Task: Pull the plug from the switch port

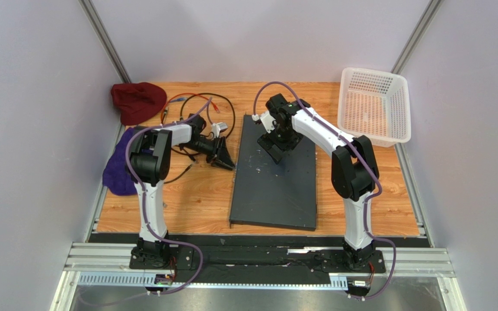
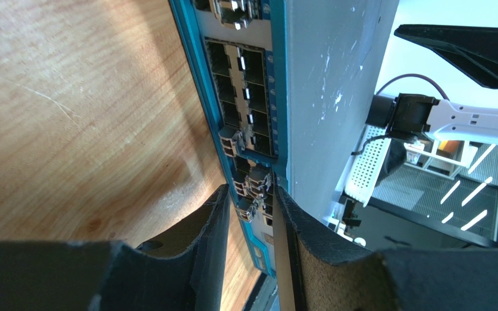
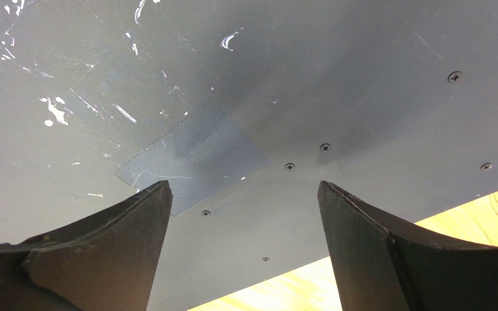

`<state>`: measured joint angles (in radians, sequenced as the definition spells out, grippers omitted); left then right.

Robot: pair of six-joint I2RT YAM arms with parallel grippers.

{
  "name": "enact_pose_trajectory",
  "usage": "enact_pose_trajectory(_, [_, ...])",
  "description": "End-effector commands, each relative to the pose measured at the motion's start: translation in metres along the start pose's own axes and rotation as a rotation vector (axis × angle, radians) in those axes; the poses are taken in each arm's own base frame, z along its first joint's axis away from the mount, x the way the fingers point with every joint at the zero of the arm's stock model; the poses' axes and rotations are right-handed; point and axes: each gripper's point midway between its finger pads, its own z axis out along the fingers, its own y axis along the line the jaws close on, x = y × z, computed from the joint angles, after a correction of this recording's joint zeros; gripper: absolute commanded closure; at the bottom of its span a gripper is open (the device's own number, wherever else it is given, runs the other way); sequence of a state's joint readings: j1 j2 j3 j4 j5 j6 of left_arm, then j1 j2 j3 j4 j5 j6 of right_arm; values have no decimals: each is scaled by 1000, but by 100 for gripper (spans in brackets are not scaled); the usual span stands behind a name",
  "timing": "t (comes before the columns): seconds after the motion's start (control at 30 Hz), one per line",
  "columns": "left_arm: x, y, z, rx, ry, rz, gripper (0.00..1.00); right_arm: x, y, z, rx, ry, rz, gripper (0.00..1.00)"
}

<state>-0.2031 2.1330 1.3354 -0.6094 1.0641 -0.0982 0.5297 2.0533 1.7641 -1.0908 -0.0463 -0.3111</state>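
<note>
Switch [image 1: 274, 188] lies flat at centre of the wooden table [image 1: 186, 201], long side running top to bottom of the top view, whitish scuffs on its dark top.

Left gripper [image 2: 250, 194] is at the switch's left edge, upper half, pointed at the port face. Left wrist view: teal port panel runs down the middle of the frame, with rows of dark ports. Jaws are nearly together with only a narrow gap, tips right at the panel. A small metallic plug [image 2: 256, 180] sits in that gap at the tips. Cannot tell if the pads actually clamp it. Similar metallic pieces sit just beside it along the port row.

Right gripper [image 3: 242, 194] is over the switch top, upper part of the slab in the top view. Jaws are wide apart, with dark fingers [image 3: 122, 233] at the lower left and lower right of the wrist view and grey metal, screws and a paler square patch between them. Contact with the surface cannot be told.

White mesh basket [image 1: 368, 133] is at upper right, well apart from the switch. Red cloth [image 1: 138, 100] is at upper left, and purple cloth [image 1: 116, 172] is at the left table edge beside the left arm. Loose cables [image 1: 196, 110] are coiled behind the left gripper, near the red cloth.
</note>
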Motion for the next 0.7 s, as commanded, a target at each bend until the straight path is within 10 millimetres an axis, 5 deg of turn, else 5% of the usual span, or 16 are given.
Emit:
enact_pose_trajectory(0.0, [-8,-2,2,-1,5,46,62,-18,0,-18,12,-75,-3,12])
enact_pose_trajectory(0.33, [-12,13,1,-194,29,28,62,-20,-2,-18,20,-76,-8,12])
enact_pose_trajectory(0.5, [-5,37,-35,-455,60,98,63,-22,-4,-23,34,-88,-14,12])
enact_pose_trajectory(0.67, [1,32,-62,-557,72,90,63,-28,-5,-25,32,-103,-21,12])
